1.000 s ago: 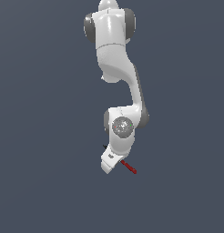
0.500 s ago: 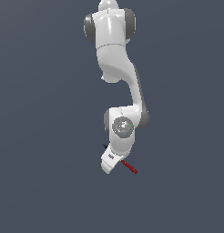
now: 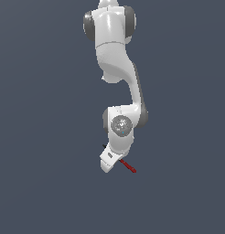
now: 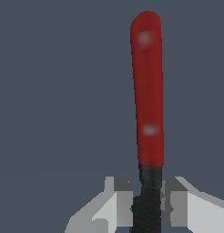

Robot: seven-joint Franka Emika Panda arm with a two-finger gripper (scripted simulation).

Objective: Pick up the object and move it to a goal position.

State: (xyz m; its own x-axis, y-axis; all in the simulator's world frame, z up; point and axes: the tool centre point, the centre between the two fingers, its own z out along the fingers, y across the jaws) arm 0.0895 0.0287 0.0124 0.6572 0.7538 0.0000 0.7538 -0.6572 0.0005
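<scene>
Gripper [image 4: 147, 205] clamped on the black half of the stick tool [image 4: 147, 104], fingers [image 4: 117, 200] pressing it from both sides. Arm [image 3: 115, 68] hangs down from its base, wrist bent, hand angled downward. Tool's glossy red half juts past the gripper toward the exterior view's right, over a plain grey backdrop.

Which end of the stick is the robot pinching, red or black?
The black end sits between the gripper fingers; the red end sticks out free.
</scene>
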